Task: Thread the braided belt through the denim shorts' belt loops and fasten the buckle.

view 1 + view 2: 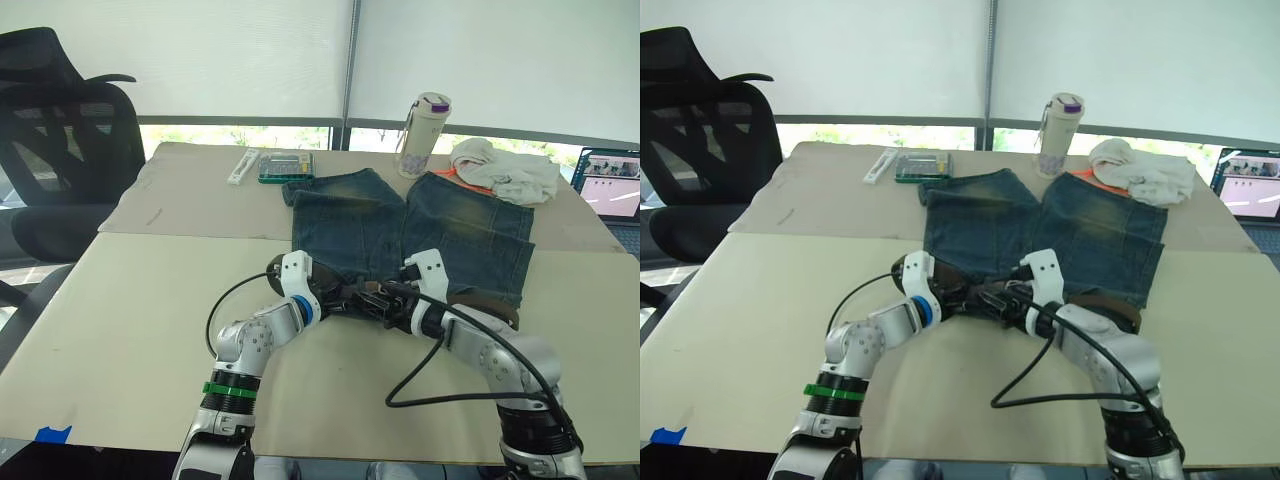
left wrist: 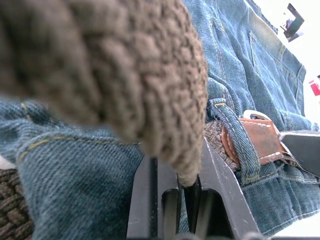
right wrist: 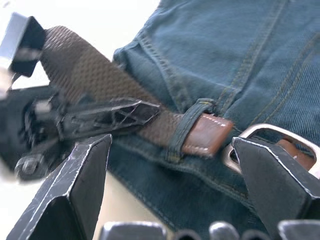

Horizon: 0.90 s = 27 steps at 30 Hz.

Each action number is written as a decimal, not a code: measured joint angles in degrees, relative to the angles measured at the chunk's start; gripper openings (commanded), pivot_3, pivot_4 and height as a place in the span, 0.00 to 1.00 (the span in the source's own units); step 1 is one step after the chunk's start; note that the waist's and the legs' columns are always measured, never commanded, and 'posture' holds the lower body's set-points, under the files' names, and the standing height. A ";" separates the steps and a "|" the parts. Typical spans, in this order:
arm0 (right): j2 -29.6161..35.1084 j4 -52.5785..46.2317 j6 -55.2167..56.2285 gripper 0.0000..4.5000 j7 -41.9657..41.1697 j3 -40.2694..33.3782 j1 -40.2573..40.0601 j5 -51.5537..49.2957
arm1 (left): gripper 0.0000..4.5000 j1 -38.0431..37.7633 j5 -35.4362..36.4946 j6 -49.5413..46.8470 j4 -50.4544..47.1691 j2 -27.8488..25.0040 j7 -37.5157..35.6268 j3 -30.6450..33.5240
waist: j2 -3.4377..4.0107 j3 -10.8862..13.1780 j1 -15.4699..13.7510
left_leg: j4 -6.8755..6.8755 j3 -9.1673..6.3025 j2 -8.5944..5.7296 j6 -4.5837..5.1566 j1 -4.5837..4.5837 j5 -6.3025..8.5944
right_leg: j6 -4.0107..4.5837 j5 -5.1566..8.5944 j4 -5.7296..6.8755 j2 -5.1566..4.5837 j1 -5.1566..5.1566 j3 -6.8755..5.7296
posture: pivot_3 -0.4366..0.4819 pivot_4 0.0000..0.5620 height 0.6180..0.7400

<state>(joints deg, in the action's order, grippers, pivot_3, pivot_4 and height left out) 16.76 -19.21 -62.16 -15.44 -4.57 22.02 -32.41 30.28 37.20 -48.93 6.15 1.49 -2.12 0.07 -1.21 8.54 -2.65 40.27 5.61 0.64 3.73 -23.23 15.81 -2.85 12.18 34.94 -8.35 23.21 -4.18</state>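
On a beige table by bright windows, the denim shorts are lying flat, waistband toward the robot. The braided belt is passing under a belt loop, its leather tip beside the buckle. The left gripper is pinching the belt; the right gripper is down at the waistband, spread wide.

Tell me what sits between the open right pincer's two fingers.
In the right wrist view, the right pincer straddles the denim shorts waistband: the braided belt passes under a belt loop, its brown leather tip beside the buckle.
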 measured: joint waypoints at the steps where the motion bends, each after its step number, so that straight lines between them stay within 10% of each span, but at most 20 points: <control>1: -0.47 0.11 -0.40 0.95 0.35 -0.40 0.12 -0.30 | 0.00 0.02 -0.26 0.00 0.01 0.08 -0.14 0.02 | 0.00 0.00 0.04 | 0.00 0.00 -0.01 0.00 0.00 0.00 | 0.00 0.00 0.00 0.00 0.00 0.00 | 0.48 0.27 0.97; 7: -4.42 1.47 -2.09 0.79 2.03 -1.71 1.80 -1.30 | 0.00 0.03 -1.89 -0.09 0.06 1.05 -0.83 0.68 | 0.02 -0.01 0.34 | -0.01 -0.04 -0.01 -0.01 0.00 0.00 | -0.03 0.02 0.03 0.02 0.01 0.00 | 0.48 0.27 0.97; 17: -7.65 3.81 -3.73 0.02 6.04 -5.69 2.87 -2.00 | 0.00 -0.23 -3.60 -0.18 -0.25 1.86 -1.52 1.50 | 0.02 -0.01 0.56 | -0.02 -0.05 -0.01 -0.02 0.00 -0.01 | -0.04 0.03 0.06 0.03 0.02 0.00 | 0.48 0.27 0.97; 23: -8.88 3.80 -4.68 0.01 7.31 -6.73 2.87 -2.47 | 0.00 -0.77 -4.21 -1.20 -1.28 1.26 -2.96 1.67 | 0.04 -0.02 0.93 | -0.04 -0.05 0.01 -0.03 0.00 -0.02 | -0.05 0.03 0.06 0.05 0.03 -0.01 | 0.48 0.27 0.97; 27: -8.65 3.39 -5.90 0.00 7.68 -8.00 2.95 -3.11 | 0.28 -1.23 -4.34 -2.29 -2.48 0.39 -4.69 1.55 | 0.05 -0.03 1.23 | -0.08 -0.06 0.01 -0.04 0.00 -0.02 | -0.06 0.03 0.08 0.05 0.03 -0.01 | 0.48 0.27 0.97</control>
<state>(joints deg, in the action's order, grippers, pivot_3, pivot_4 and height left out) 8.11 -15.82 -68.07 -7.75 -12.57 24.97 -35.52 29.05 32.86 -51.22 3.66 1.88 -6.81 1.62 -1.17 8.52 -1.41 40.19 5.55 0.65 3.69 -23.23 15.79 -2.90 12.21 35.02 -8.30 23.23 -4.19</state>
